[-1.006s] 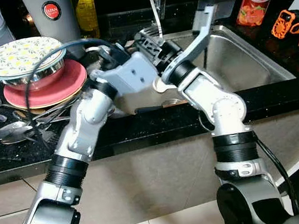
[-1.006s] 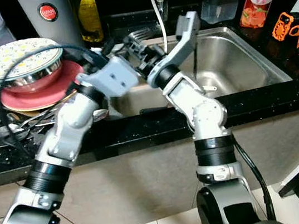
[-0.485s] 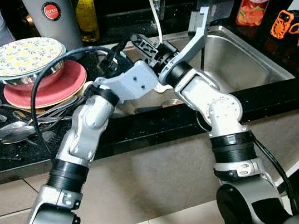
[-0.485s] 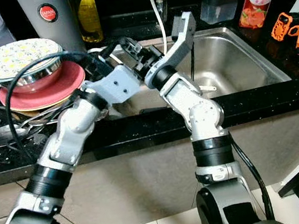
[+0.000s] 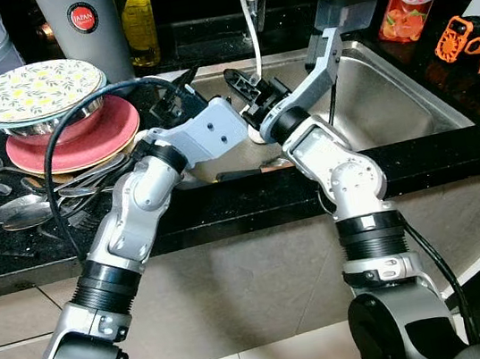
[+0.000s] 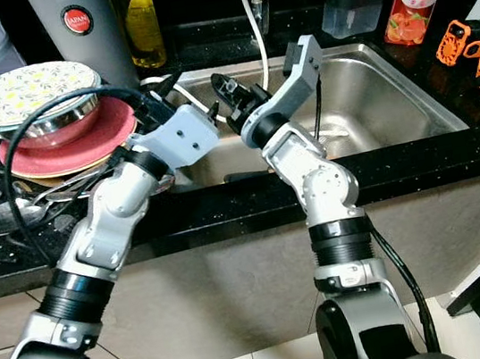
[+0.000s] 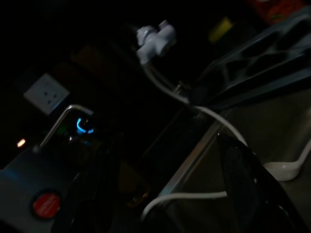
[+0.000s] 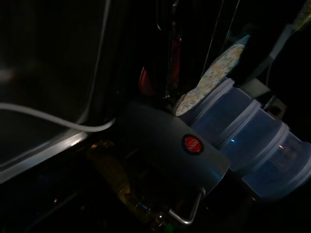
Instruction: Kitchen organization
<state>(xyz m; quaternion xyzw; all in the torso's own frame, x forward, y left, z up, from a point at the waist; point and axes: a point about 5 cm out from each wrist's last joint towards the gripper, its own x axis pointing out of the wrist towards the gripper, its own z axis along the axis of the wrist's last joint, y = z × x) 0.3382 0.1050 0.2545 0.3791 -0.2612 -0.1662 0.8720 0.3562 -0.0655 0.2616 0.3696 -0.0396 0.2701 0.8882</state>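
Right claw [image 5: 239, 85], fingers spread, above sink [image 5: 408, 96]; white spoon [image 6: 335, 135] lies well apart.

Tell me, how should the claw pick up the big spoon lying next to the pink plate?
Grip the big spoon by its thin handle, not its bowl. It lies flat on the black counter, mixed with other cutlery, so coming straight down from above looks best. The handle is narrow enough for the left claw to pinch; the rounded bowl would probably slip.
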